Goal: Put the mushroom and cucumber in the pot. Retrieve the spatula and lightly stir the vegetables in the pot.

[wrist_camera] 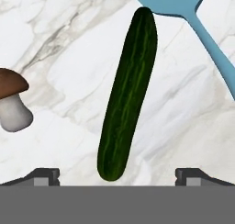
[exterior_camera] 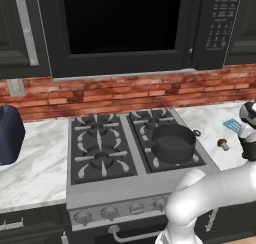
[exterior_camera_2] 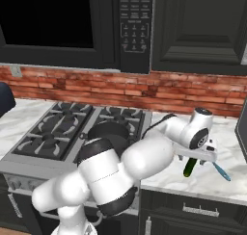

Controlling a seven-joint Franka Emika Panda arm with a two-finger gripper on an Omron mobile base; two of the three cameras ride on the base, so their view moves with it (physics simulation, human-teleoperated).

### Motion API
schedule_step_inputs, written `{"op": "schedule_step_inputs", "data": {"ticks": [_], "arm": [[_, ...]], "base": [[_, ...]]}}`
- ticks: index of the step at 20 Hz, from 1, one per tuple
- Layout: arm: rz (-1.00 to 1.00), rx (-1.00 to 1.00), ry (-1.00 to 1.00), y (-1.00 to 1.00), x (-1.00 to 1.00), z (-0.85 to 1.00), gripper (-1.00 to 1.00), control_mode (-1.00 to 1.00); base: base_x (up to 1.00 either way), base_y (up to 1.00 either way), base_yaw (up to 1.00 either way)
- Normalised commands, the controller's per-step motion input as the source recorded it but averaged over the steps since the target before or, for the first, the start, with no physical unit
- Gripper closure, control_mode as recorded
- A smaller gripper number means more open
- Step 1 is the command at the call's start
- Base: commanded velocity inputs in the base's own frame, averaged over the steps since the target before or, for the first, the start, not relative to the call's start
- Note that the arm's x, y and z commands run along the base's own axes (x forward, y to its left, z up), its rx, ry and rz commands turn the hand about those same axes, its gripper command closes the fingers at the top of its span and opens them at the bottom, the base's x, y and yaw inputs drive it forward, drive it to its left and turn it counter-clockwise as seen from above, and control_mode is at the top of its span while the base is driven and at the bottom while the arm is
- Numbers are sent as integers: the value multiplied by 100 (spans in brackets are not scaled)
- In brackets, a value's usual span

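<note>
On the stove (exterior_camera: 100, 148) in the left base view, the pot (exterior_camera: 173, 142) sits on the front right burner, dark and round. On the marble counter (exterior_camera: 210, 120) to the right of the pot lies the mushroom (exterior_camera: 223, 144), well apart from it, and beyond the mushroom a bit of the light blue spatula (exterior_camera: 232, 124) shows beside the arm's wrist. In the right base view, the pot (exterior_camera_2: 109, 129) is partly hidden behind the white arm, and well to the right of it the hand hangs over the counter (exterior_camera_2: 226, 152); under the hand the end of the cucumber (exterior_camera_2: 190, 167) sticks out, with the spatula's (exterior_camera_2: 222, 172) thin blue handle just beside it on the far side from the pot. In the hand view, the gripper (wrist_camera: 117, 176) has its two fingers spread wide, holding nothing, one on each side of the near end of the cucumber (wrist_camera: 127, 94), which lies flat on the marble. The mushroom (wrist_camera: 11, 103) rests near the cucumber at the left edge, brown cap and pale stem, not touching it, and the spatula (wrist_camera: 193, 12) runs across the upper right corner, its head just beside the cucumber's far tip.
</note>
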Motion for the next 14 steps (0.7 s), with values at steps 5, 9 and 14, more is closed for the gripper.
{"op": "schedule_step_inputs", "data": {"ticks": [5, 9, 14], "arm": [[0, 0, 0, 0, 12, -4, -100, -100], [0, 0, 0, 0, 18, -21, -100, -100], [0, 0, 0, 0, 8, -24, -100, -100]], "base": [[0, 0, 0], [0, 0, 0], [0, 0, 0]]}}
